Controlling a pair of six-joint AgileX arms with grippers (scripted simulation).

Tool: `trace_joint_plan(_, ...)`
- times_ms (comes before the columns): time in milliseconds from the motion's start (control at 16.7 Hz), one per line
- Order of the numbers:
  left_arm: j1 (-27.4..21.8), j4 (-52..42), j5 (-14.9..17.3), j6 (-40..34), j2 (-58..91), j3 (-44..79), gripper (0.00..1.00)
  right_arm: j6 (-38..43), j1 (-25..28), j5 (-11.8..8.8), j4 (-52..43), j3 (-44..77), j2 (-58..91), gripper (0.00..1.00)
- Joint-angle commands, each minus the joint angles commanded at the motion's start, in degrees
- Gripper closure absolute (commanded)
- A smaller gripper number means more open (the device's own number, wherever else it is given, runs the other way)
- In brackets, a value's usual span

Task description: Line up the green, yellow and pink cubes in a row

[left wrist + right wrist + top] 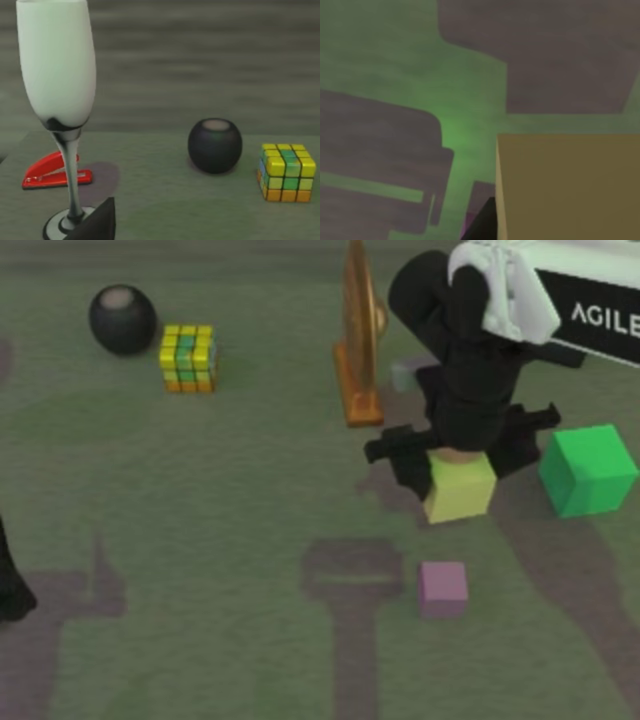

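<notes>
Yellow cube [460, 489] — clamped in right pincer [458, 453] | arm pointing straight down | left arm parked

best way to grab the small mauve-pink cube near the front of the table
Probably from straight above, closing on two opposite flat side faces of the small matte mauve-pink cube. It sits flat and square with bare table all round, and the pale yellow cube stands apart behind it.

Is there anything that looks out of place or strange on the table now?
Nothing is spilled or damaged. The yellow cube sits under the right claw, apparently lifted; green cube and pink cube form no row yet.
</notes>
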Motion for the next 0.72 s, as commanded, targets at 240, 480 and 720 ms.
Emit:
trace_joint_plan(240, 0.0, 0.0, 0.0, 0.0, 0.0, 0.0, 0.0, 2.3, 1.2, 0.0, -0.4, 0.5, 0.4, 1.0)
trace_joint_plan(480, 0.0, 0.0, 0.0, 0.0, 0.0, 0.0, 0.0, 13.0, 6.3, 0.2, -2.4, 1.9, 0.2, 1.0)
trace_joint_plan(720, 0.0, 0.0, 0.0, 0.0, 0.0, 0.0, 0.0, 23.5, 11.7, 0.3, -4.0, 2.9, -0.5, 1.0)
